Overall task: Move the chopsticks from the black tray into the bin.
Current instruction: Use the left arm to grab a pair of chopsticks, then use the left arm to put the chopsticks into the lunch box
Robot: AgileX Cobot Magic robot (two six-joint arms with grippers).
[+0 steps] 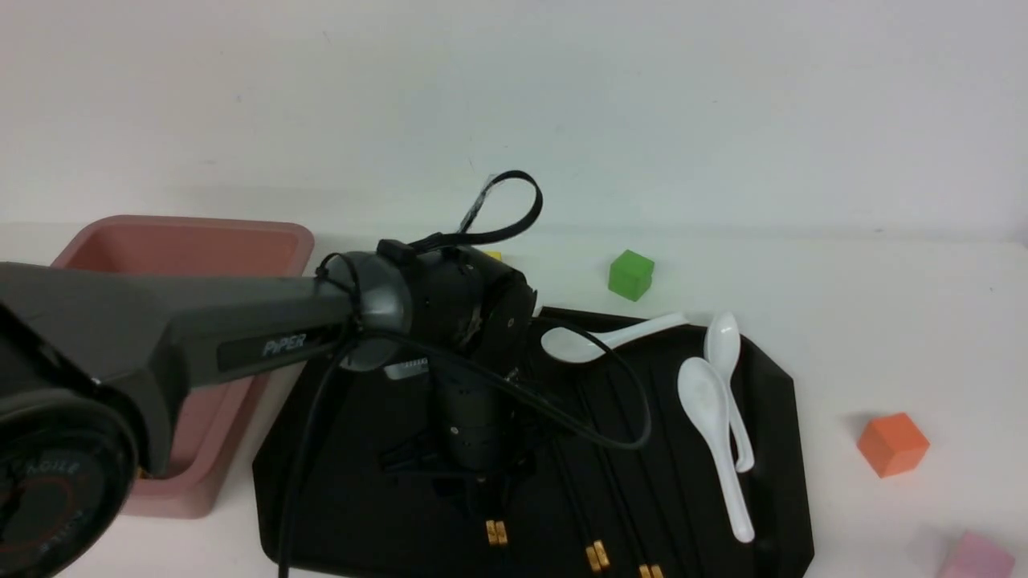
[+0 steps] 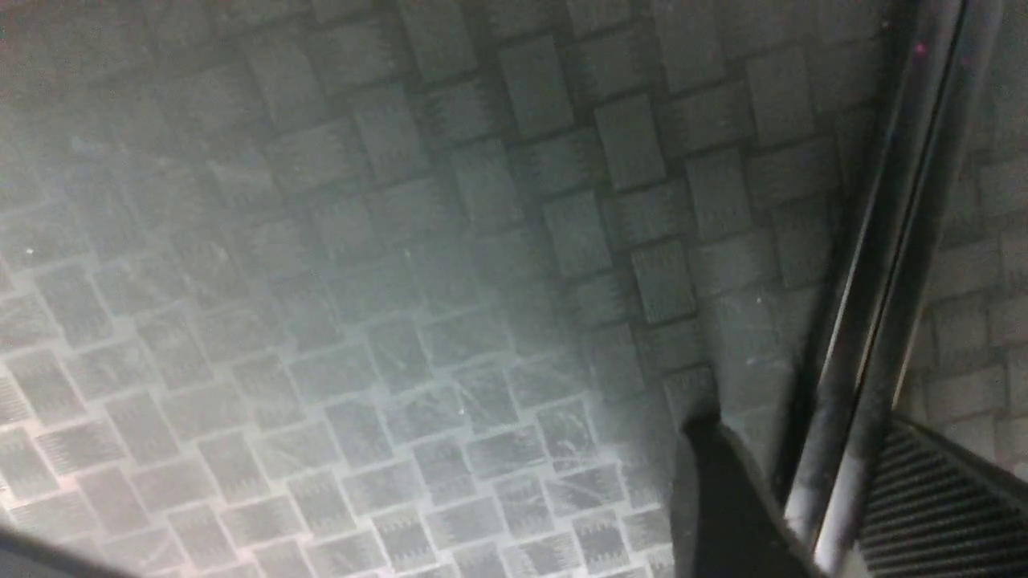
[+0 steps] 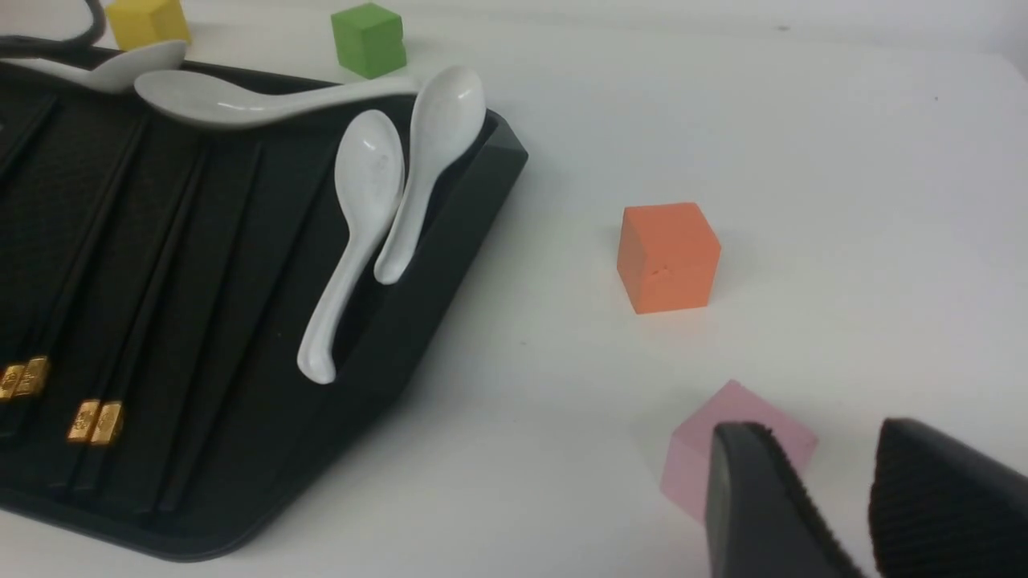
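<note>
The black tray (image 1: 775, 385) lies in the middle of the front view. Several pairs of black chopsticks with gold bands (image 1: 597, 555) lie on it, also in the right wrist view (image 3: 96, 421). My left gripper (image 1: 482, 486) points down onto the tray. In the left wrist view (image 2: 811, 457) its fingers close against one pair of chopsticks (image 2: 883, 241) lying on the textured tray floor (image 2: 401, 321); that pair's gold ends (image 1: 495, 531) stick out toward me. The pink bin (image 1: 185, 241) stands left of the tray, partly behind my left arm. My right gripper (image 3: 827, 453) is open and empty, over the table right of the tray.
Four white spoons (image 1: 711, 417) lie on the tray's right and far side. A green cube (image 1: 630, 274) and a yellow cube (image 1: 491, 256) sit behind the tray. An orange cube (image 1: 893, 443) and a pink cube (image 1: 976, 555) sit to its right, the pink cube (image 3: 723, 425) just beyond my right fingers.
</note>
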